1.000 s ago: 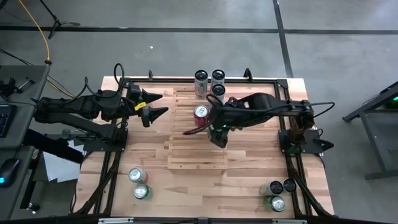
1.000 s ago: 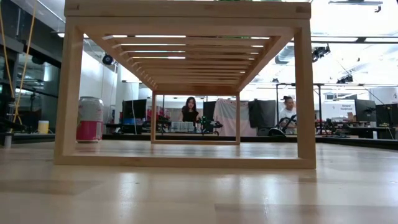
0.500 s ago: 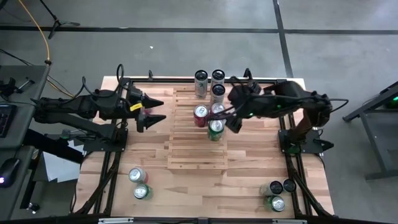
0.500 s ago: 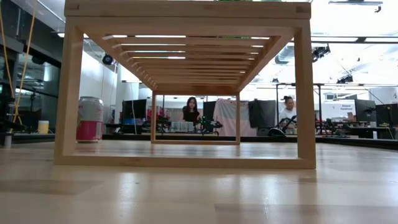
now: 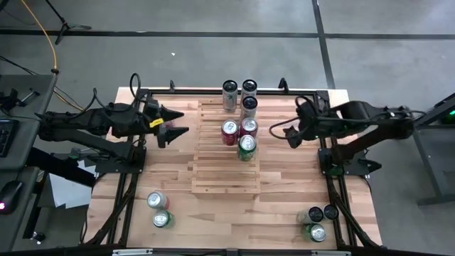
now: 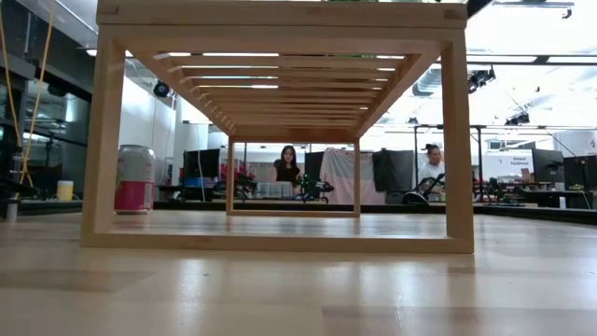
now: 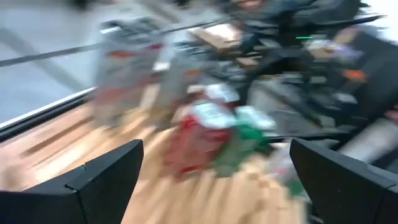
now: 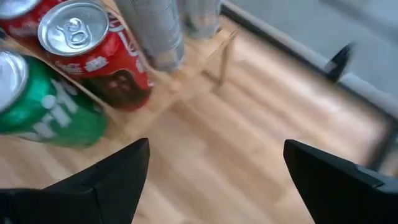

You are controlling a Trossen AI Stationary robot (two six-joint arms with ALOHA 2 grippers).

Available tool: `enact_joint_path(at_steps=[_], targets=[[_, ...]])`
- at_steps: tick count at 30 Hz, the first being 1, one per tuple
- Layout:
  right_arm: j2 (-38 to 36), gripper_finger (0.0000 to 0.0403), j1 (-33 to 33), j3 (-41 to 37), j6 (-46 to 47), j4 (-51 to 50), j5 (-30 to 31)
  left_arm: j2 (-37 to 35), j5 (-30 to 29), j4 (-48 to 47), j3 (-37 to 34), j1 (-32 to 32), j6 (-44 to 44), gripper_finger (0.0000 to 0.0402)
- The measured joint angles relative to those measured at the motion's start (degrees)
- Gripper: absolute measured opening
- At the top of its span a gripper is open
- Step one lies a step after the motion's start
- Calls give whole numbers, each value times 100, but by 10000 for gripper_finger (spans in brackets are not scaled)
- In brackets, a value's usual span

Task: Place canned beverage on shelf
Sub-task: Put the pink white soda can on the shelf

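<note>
Your right gripper [image 5: 290, 132] hangs empty with fingers spread, just right of the shelf [image 5: 224, 167]. On the shelf's slats a green can [image 5: 247, 146] stands upright, touching 2 red cans [image 5: 229, 131]. Your left gripper [image 5: 178, 121], also spread wide, waits left of the shelf.

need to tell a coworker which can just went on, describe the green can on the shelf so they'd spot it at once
Find the slatted pale wood shelf mid-table. On its far half stands a cluster of cans; the green can is the nearest of them, just in front of two red cans, and the only green one there.
</note>
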Motion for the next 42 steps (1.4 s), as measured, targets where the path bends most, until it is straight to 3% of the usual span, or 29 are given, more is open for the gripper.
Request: enact_joint_path(at_steps=[4,9,16,22,29,36,42], targets=[[-459,355,2,-760,237,950,-182,165,-592,-1300,327,482,-868,397],[-515,355,-121,-1027,-61,1233,-175,548,-754,-3072,742,1628,-1573,397],[-493,355,-289,-1032,-297,1230,-182,1059,-1102,-4827,364,2944,-2329,397],[-493,355,-299,-1032,-340,1227,-184,1065,-1070,-4163,-374,3429,-2480,397],[-493,355,-299,-1032,-384,1227,-187,1070,-297,-2996,-1285,3964,-2482,397],[-493,355,-299,-1032,-384,1227,-189,1141,-364,-2413,-1505,4208,-2205,397],[-491,355,-299,-1032,-384,1229,-149,1526,-91,-2307,-1511,4515,-1607,397]])
